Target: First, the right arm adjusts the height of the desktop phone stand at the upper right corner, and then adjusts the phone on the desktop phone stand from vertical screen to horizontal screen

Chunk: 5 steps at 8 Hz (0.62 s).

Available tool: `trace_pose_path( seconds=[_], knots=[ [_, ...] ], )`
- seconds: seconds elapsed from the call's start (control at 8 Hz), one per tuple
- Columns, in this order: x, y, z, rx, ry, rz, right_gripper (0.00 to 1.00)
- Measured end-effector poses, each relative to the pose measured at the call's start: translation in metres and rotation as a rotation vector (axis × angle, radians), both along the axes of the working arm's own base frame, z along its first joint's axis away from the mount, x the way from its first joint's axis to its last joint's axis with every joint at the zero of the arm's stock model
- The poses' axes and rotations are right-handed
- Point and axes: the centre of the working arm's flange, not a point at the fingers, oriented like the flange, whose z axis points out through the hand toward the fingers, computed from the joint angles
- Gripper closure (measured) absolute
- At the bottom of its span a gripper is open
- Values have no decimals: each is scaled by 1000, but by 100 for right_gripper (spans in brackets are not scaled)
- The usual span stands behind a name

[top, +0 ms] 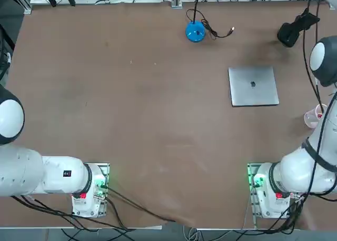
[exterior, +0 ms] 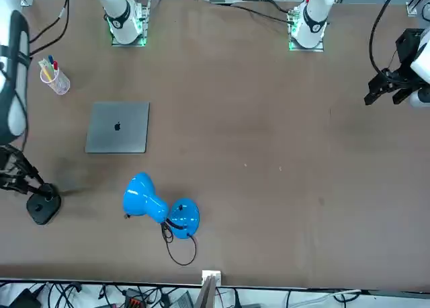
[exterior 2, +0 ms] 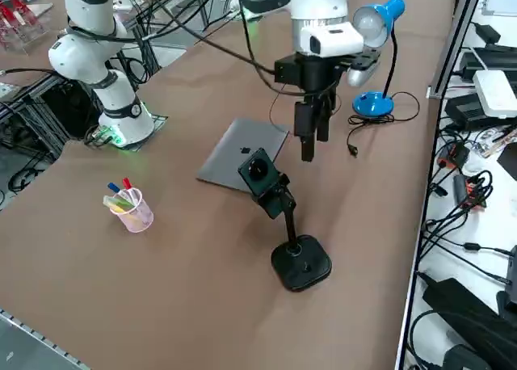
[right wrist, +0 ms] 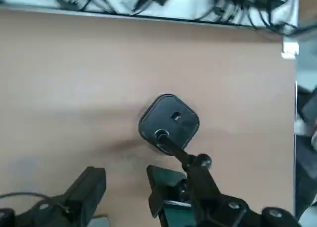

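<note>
While we observed, the right gripper (exterior 2: 313, 136) hung above the desktop phone stand (exterior 2: 289, 224).
Its jaws stood wide apart and held nothing.

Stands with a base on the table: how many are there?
2. The desktop phone stand is black and sits near the table's far right corner, beside the laptop, with the open right gripper hovering above it. The blue lamp stand sits farther along that far edge.
</note>
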Motion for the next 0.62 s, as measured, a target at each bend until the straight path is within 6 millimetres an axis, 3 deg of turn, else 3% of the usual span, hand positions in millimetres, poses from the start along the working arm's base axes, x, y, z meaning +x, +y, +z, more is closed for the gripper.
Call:
trace_pose_path(
  seconds=[0.25, 0.62],
  knots=[
    [3, 19, -17, -7, 71, 144, 4],
    [12, 66, -76, -150, 233, 337, 6]
  ],
)
